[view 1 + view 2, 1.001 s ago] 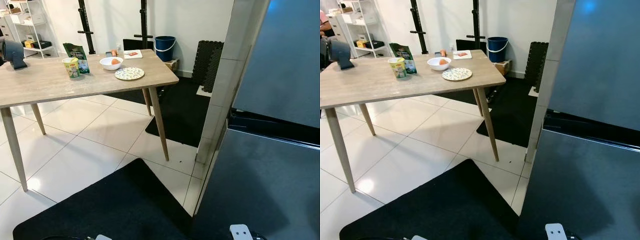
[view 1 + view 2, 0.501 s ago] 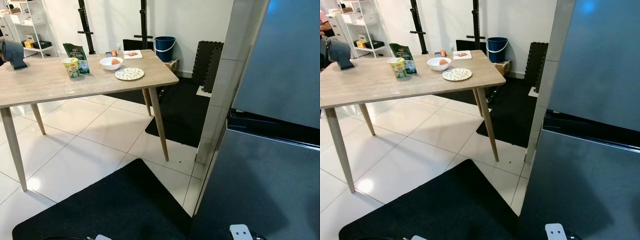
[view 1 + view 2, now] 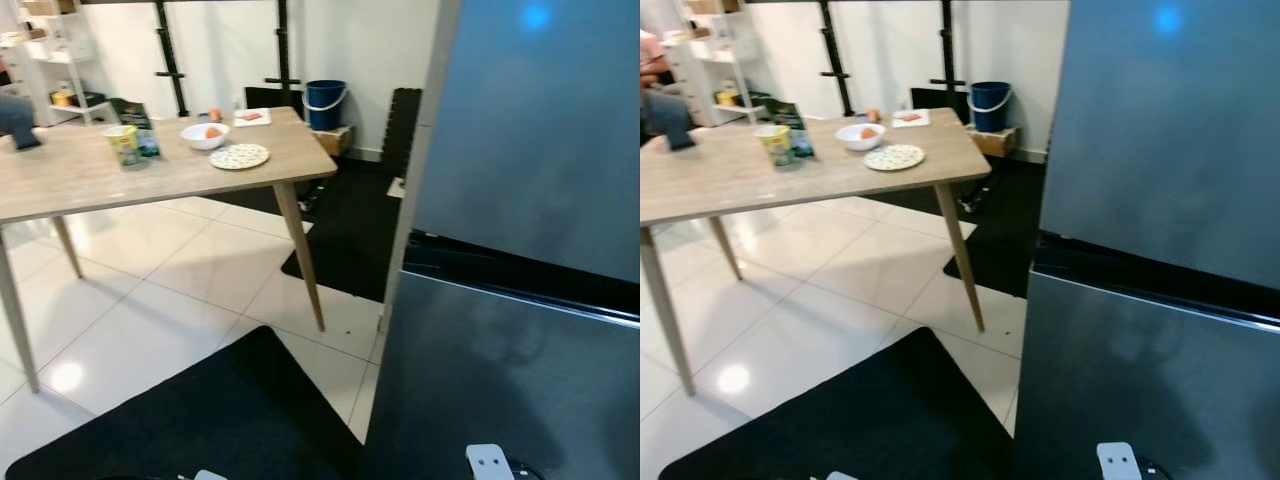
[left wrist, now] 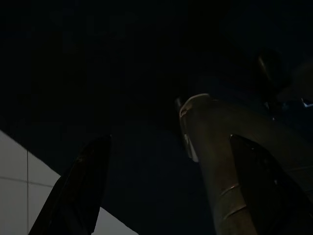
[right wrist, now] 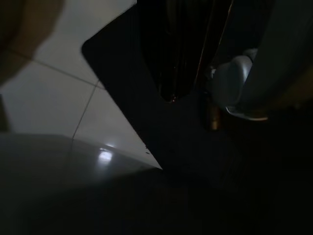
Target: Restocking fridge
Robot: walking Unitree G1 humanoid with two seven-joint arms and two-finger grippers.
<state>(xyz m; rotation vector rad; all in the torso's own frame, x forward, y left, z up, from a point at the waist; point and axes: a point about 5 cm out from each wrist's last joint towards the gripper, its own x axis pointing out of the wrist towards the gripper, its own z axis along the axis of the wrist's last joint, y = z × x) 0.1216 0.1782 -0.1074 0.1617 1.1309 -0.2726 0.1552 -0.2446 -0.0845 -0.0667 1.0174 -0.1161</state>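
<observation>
A tall dark grey fridge [image 3: 520, 200] stands on the right with both doors closed and a black seam [image 3: 520, 285] between the upper and lower door. On the wooden table [image 3: 80, 175] at the left are a yellow-green cup [image 3: 125, 146], a dark green bag [image 3: 133, 115], a white bowl [image 3: 204, 135] with something orange in it, a patterned plate [image 3: 239, 156] and a small white pack [image 3: 251, 117]. Both arms hang low. In the dark left wrist view my left gripper [image 4: 168, 147] has its two black fingers apart with nothing between them. The right wrist view shows floor tiles and mat.
A black floor mat [image 3: 200, 420] lies before me, and another mat [image 3: 345, 230] lies under the table's far end. By the back wall stand a blue bucket [image 3: 325, 103], stacked black foam tiles [image 3: 400, 125] and black rack posts. White shelves stand at far left.
The camera has swung to the right, so the table sits further left and the fridge front takes more of the picture. Nothing on the table has moved.
</observation>
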